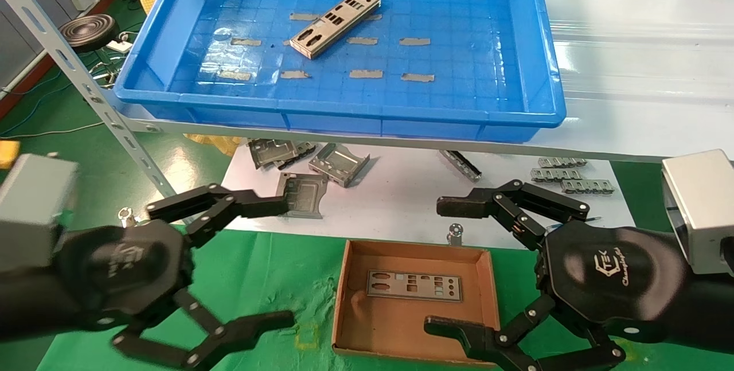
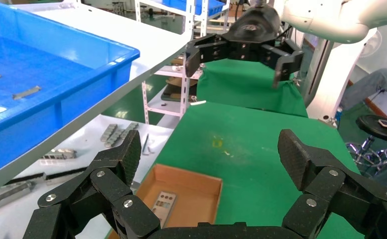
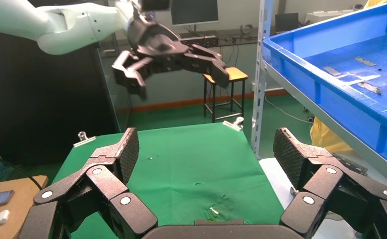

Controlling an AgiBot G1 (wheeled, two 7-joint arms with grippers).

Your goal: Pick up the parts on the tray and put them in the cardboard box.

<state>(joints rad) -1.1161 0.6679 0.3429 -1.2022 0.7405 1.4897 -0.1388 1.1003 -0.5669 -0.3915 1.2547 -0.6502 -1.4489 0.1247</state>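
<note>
One silver plate [image 1: 336, 22] with cutouts lies diagonally on the floor of the blue tray [image 1: 338, 116], which sits on a raised shelf at the back. Another plate [image 1: 414, 286] lies flat in the cardboard box [image 1: 344, 291] on the green cloth; it also shows in the left wrist view [image 2: 163, 203] inside the box [image 2: 208, 199]. My left gripper [image 1: 275, 262] is open and empty, left of the box. My right gripper [image 1: 450, 265] is open and empty, over the box's right side. The right gripper [image 2: 238, 59] shows far off in the left wrist view, and the left gripper [image 3: 174, 67] in the right wrist view.
Boxy grey brackets [image 1: 338, 163] and ridged grey strips [image 1: 567, 175] lie on white paper under the shelf. A slanted metal shelf post [image 1: 86, 87] stands at the left. The tray edge [image 3: 330, 89] runs close beside the right wrist.
</note>
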